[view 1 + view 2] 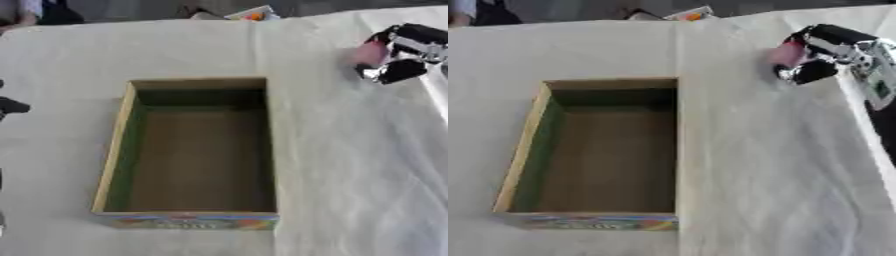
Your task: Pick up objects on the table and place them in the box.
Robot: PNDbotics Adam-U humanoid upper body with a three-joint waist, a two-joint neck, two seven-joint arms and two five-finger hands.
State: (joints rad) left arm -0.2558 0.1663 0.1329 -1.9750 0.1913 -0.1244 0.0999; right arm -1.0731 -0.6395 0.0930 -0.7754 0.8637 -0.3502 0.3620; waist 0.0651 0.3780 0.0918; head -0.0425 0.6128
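An open cardboard box with a green inner wall stands in the middle of the cloth-covered table, and nothing lies inside it. At the upper right my right hand is down at the table top, its fingers curled round a small pink object. The hand is well to the right of the box and a little beyond its far edge. Only a dark tip of my left hand shows at the left edge, level with the box's far end.
A pale cloth covers the whole table. A small colourful item lies at the far edge behind the box. A person's dark clothing shows at the top left, off the table.
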